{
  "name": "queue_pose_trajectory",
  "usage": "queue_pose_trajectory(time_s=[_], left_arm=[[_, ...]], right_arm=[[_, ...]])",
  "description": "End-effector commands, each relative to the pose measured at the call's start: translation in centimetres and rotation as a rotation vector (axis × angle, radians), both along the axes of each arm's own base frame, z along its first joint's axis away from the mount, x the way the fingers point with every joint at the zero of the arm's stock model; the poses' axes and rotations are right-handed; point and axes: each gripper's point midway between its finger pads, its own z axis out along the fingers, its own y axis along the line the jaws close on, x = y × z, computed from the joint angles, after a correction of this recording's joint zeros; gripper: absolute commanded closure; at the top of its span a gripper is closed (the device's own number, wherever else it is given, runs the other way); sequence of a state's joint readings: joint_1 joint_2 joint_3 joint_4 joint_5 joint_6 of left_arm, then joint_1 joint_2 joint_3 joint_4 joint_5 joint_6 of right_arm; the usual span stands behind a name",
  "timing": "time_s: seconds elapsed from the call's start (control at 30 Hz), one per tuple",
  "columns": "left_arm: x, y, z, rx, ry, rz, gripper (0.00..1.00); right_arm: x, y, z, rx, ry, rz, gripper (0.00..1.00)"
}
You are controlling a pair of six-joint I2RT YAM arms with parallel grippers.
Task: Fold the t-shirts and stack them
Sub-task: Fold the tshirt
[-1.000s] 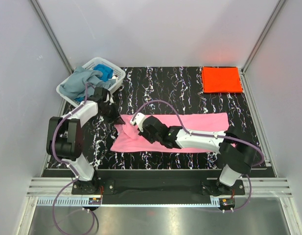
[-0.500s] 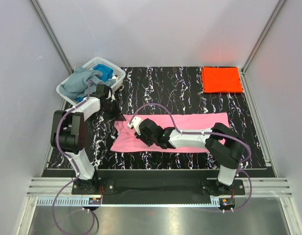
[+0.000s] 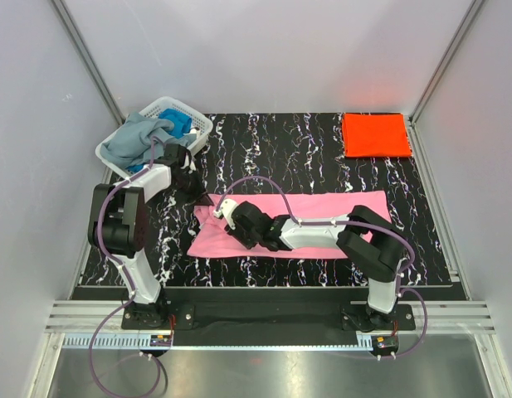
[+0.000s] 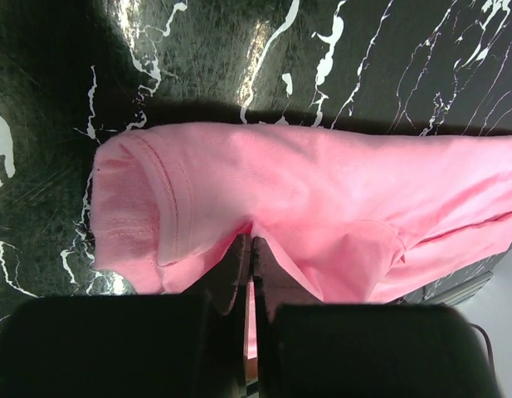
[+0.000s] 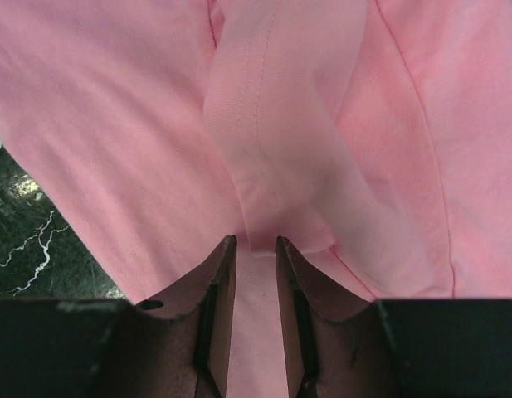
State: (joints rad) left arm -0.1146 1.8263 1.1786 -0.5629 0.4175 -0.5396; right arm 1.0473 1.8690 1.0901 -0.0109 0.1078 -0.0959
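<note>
Left gripper (image 3: 192, 186) and right gripper (image 3: 229, 217) meet the pink t-shirt (image 3: 330, 217) at its left end, mid-frame on the black marbled table (image 3: 280, 145). Open tabletop lies above it, the orange-red t-shirt (image 3: 374, 134) folded upper right, the basket (image 3: 193, 120) upper left. Left wrist: jaws pinched together on a pink fold beside the collar. Right wrist: fingers (image 5: 218, 282) narrow, closing on a pink ridge.

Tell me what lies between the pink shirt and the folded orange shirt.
Nothing: the top view shows only bare black marbled table between pink shirt and orange shirt.
</note>
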Motion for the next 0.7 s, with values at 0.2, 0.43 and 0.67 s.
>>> queue_pose_trajectory(time_s=[0.2,0.43,0.67], left_arm=[[1.85,-0.49,1.14,-0.007,-0.078,-0.027,1.0],[1.78,-0.52,1.19,-0.007,-0.076,-0.025,1.0],[1.77,-0.57,1.3,-0.007,-0.075,-0.022,1.0]], right_arm=[[0.93,1.44,1.12,0.051,-0.037,-0.029,0.73],[1.39,0.88,1.09,0.038,-0.062,-0.055,0.97],[1.19,0.96,1.46,0.045,-0.059,-0.049,1.0]])
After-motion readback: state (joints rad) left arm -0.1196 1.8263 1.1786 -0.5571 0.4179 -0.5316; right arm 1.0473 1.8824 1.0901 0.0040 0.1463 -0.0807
